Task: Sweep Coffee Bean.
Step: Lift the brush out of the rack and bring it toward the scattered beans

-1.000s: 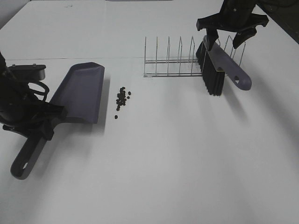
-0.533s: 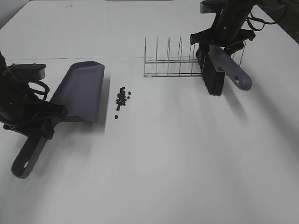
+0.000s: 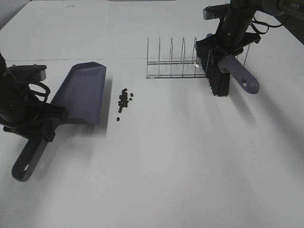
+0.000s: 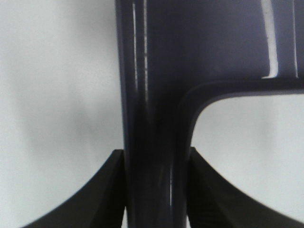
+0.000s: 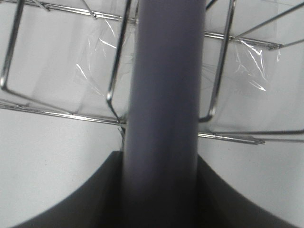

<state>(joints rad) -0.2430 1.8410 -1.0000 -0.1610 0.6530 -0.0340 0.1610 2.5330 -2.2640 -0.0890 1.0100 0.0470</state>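
A small cluster of dark coffee beans (image 3: 124, 99) lies on the white table just right of the grey-purple dustpan (image 3: 83, 92). My left gripper (image 3: 42, 124) is shut on the dustpan's handle (image 4: 154, 142), with the pan's mouth facing the beans. My right gripper (image 3: 227, 47) is shut on the grey-purple handle (image 5: 164, 99) of the brush, whose black bristles (image 3: 217, 76) hang by the right end of the wire rack (image 3: 183, 64). The handle's free end (image 3: 248, 81) points right and forward.
The wire rack (image 5: 118, 102) stands at the back right, with a scrap of clear film (image 5: 97, 71) under it. A seam in the table (image 3: 71, 60) runs along the back.
My right gripper came down onto the brush and closed on its handle. The brush has shifted slightly right at the rack. The left arm and dustpan have not moved.
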